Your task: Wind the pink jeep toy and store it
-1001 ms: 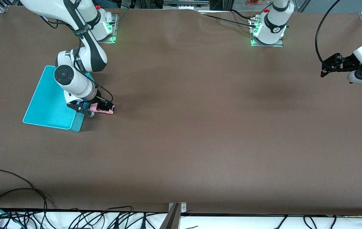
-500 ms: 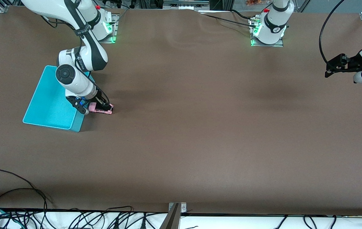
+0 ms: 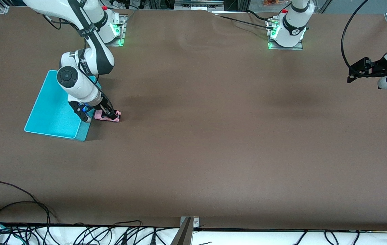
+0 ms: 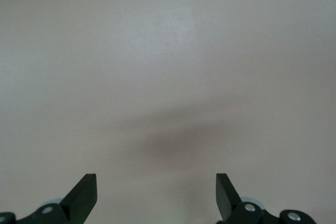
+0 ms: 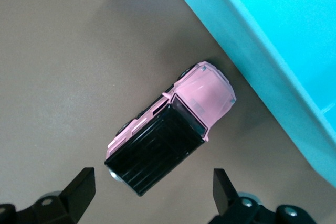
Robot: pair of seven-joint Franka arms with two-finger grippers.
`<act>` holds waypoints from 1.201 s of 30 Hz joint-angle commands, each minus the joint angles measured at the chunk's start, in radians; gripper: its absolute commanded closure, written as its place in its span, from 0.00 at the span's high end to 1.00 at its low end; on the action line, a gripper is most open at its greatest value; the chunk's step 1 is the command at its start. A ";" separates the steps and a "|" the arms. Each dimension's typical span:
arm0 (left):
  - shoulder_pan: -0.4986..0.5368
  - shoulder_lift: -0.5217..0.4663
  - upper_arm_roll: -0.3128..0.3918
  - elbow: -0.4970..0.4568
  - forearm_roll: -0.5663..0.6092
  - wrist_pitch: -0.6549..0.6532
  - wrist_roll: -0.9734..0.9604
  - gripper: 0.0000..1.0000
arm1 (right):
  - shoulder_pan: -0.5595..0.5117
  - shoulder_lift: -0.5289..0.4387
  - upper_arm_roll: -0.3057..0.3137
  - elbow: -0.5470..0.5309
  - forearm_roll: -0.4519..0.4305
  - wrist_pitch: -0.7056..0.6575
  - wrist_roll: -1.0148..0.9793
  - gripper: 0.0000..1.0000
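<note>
The pink jeep toy (image 3: 109, 116) (image 5: 173, 129) stands on the brown table right beside the turquoise bin (image 3: 48, 112) (image 5: 273, 35), its pink hood close to the bin's wall. My right gripper (image 3: 99, 116) (image 5: 152, 182) hangs low over the jeep, open, one finger on each side of the black rear roof and not touching it. My left gripper (image 3: 351, 77) (image 4: 156, 187) is open and empty above bare table at the left arm's end, where that arm waits.
The bin looks empty inside. Cables (image 3: 16, 207) run along the table edge nearest the front camera. The two arm bases (image 3: 287, 32) stand along the edge farthest from that camera.
The right gripper has turned and shifted slightly toward the bin over the jeep. The left arm drew a little farther toward its end of the table, then stopped.
</note>
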 commanded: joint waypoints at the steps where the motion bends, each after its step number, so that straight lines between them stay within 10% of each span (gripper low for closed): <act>1: 0.002 0.017 -0.005 0.033 -0.009 -0.011 -0.009 1.00 | -0.021 -0.001 0.004 -0.014 0.018 0.048 0.083 1.00; 36: 0.005 0.016 -0.004 0.034 -0.009 -0.011 -0.009 1.00 | -0.033 0.083 0.001 -0.016 0.016 0.151 0.283 1.00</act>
